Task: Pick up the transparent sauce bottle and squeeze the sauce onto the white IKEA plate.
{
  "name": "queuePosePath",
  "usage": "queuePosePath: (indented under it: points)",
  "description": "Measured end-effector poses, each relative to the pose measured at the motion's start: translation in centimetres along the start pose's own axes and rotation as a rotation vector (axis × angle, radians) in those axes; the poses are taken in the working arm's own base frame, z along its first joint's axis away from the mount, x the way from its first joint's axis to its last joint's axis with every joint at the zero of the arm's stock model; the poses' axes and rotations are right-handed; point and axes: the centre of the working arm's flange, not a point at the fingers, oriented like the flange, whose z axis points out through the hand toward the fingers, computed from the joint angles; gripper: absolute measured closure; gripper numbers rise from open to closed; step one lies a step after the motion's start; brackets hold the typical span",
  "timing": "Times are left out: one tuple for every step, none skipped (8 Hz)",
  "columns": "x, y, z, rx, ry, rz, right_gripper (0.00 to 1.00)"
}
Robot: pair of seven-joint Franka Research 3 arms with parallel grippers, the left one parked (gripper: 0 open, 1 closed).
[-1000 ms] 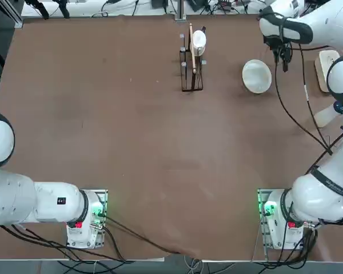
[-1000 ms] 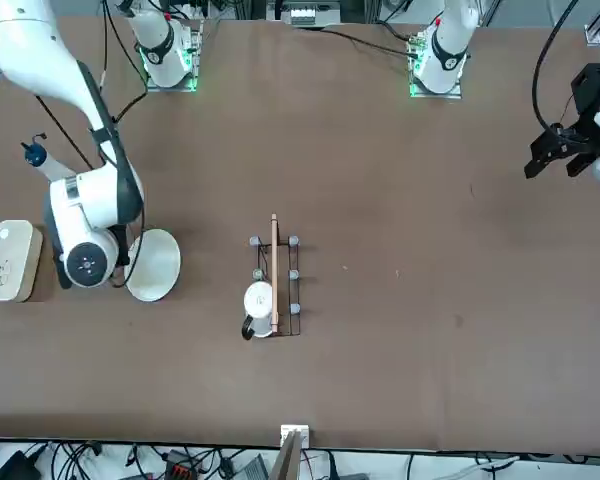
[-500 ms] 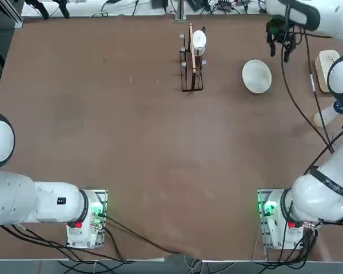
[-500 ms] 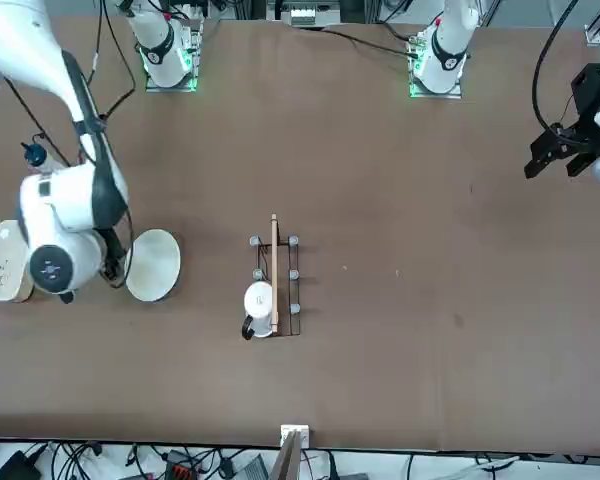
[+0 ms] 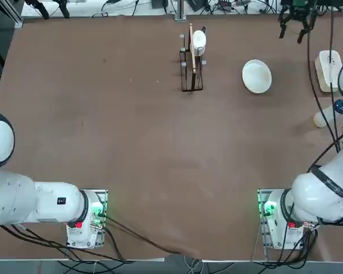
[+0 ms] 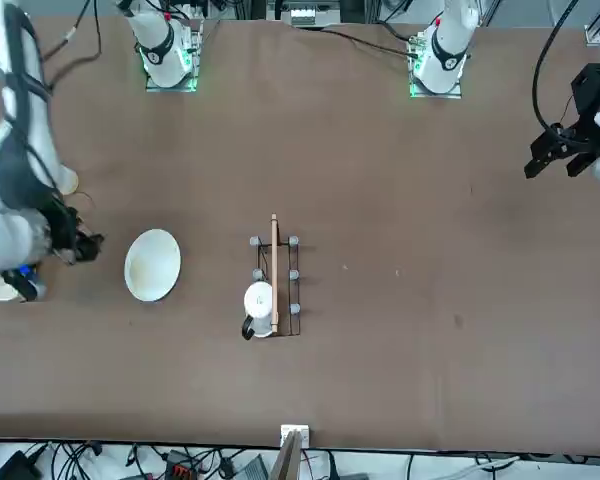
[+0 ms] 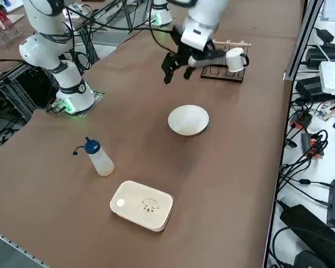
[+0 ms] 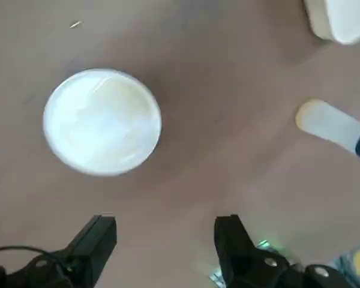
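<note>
The transparent sauce bottle, translucent with a blue cap, stands upright on the table near the robot's right edge; it also shows in the top view and the wrist view. The white IKEA plate sits further in, at the far right of the table. My right gripper hangs open and empty in the air near the far edge, beyond the plate and well away from the bottle.
A white rounded-rectangle dish lies between the bottle and the far edge. A dark wire rack with a white cup stands at the far middle. The right arm's cables hang over the bottle's area.
My right gripper has swung from beside the plate toward the table's far edge and to the right, still open. Plate, bottle and dish have stayed put.
</note>
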Motion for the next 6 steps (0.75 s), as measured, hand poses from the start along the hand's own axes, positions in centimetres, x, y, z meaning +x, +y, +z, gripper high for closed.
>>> queuePosePath:
  points:
    - [-1.2, 1.7, -2.2, 0.057, 0.004, -0.111, 0.0]
    - [-2.6, 2.7, -4.1, 0.107, 0.021, -0.199, 0.0]
    - [-4.2, 3.1, -5.8, 0.145, 0.057, -0.261, 0.0]
    - [-6.0, 2.9, -7.3, 0.162, 0.111, -0.306, 0.0]
    - [-8.3, 2.0, -8.5, 0.158, 0.173, -0.353, 0.0]
    - [-11.4, 1.0, -9.6, 0.122, 0.237, -0.423, 0.0]
